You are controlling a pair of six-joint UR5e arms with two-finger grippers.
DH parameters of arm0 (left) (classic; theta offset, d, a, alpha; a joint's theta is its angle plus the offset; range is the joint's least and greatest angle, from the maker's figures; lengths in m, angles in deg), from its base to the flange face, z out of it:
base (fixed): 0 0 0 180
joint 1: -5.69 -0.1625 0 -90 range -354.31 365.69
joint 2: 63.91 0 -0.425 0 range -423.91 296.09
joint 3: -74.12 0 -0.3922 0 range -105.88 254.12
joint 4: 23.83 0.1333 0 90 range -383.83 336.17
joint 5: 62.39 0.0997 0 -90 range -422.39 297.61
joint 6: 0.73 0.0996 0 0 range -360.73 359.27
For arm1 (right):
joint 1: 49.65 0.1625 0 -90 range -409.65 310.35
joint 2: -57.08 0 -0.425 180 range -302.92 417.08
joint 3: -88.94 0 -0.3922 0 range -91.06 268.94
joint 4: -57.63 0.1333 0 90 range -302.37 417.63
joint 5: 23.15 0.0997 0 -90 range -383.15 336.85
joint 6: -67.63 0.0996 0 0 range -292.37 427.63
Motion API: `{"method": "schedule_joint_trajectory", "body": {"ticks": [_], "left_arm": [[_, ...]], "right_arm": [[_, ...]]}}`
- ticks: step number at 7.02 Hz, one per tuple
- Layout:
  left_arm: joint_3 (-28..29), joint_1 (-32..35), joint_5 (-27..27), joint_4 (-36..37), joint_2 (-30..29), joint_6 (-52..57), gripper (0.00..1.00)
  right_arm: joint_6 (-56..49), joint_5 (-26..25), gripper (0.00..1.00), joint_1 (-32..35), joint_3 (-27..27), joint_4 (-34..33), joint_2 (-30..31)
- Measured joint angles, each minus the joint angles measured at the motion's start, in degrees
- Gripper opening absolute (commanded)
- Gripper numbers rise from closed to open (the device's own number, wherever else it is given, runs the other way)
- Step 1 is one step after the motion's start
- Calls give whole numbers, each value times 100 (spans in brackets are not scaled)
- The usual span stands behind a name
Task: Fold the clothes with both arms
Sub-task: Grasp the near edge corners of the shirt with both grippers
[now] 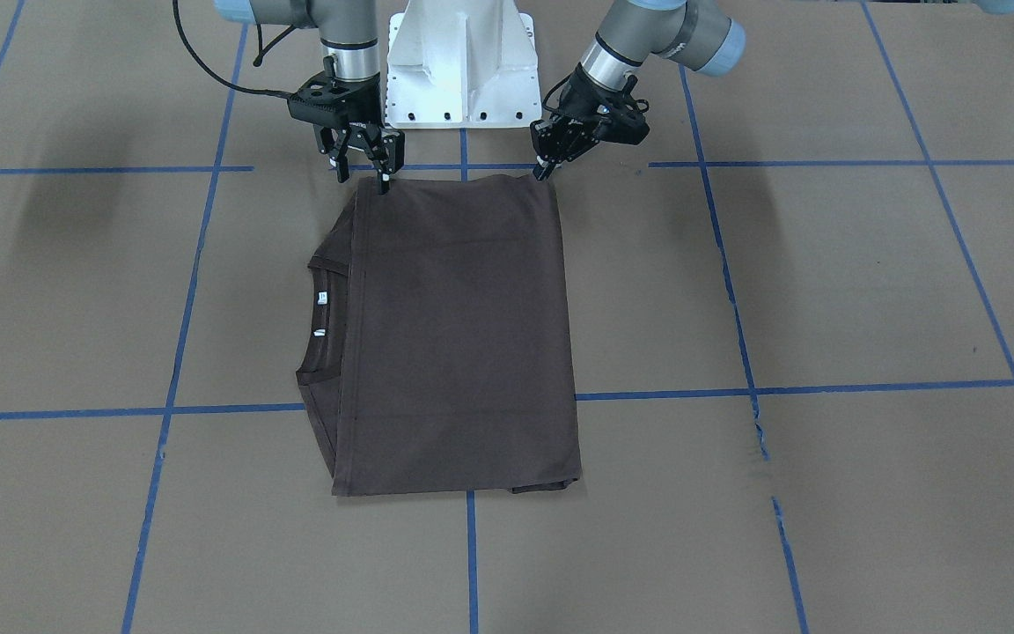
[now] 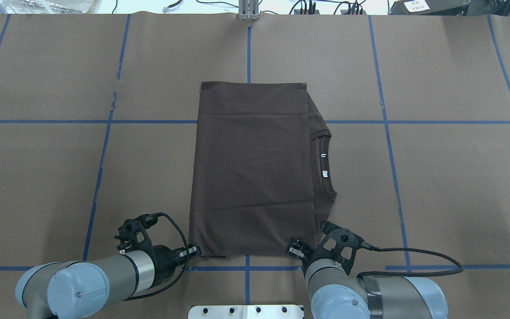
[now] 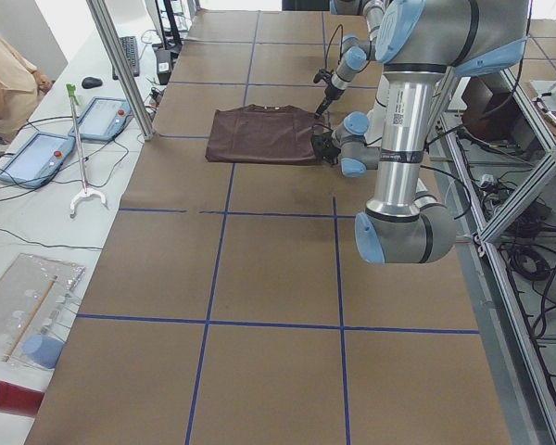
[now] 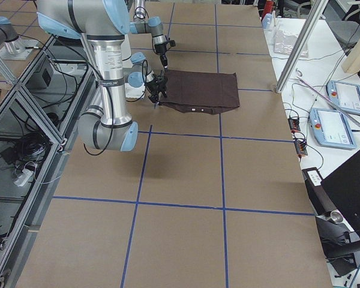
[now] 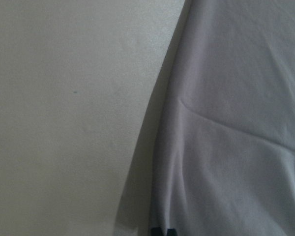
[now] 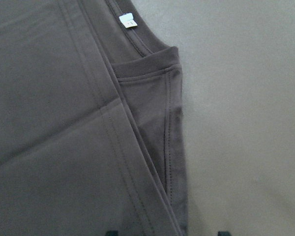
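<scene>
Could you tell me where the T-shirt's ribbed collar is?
Seen overhead, the ribbed collar lies at the dark brown T-shirt's right edge, beyond the right gripper.

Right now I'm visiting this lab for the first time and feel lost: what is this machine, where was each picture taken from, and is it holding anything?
The machine is two robot arms, the left arm and the right arm. Each ends in a two-finger gripper, and they work at a brown table marked with blue tape lines.

One picture looks down from behind the robot and one faces it from across the table. Two look along the table from its ends, and two come from cameras on the wrists.

On the table lies a dark brown T-shirt, folded into a rectangle with its collar showing at one side. The left gripper and the right gripper are at the two shirt corners nearest the robot. The right gripper is open over its corner. I cannot tell whether the left gripper is pinching the cloth.
</scene>
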Motion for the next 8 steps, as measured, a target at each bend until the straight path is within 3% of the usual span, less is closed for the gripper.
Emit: {"method": "schedule_joint_trajectory", "body": {"ticks": [6,7,8], "left_arm": [[0,-15,9,0,2,-8,0],[-2,-17,9,0,-2,-9,0],[-4,-17,9,0,-4,-9,0]], "right_arm": [[-196,-37,66,44,-166,-25,-145],[-202,-37,52,46,-177,-31,-148],[-205,-37,7,49,-189,-29,-153]]}}
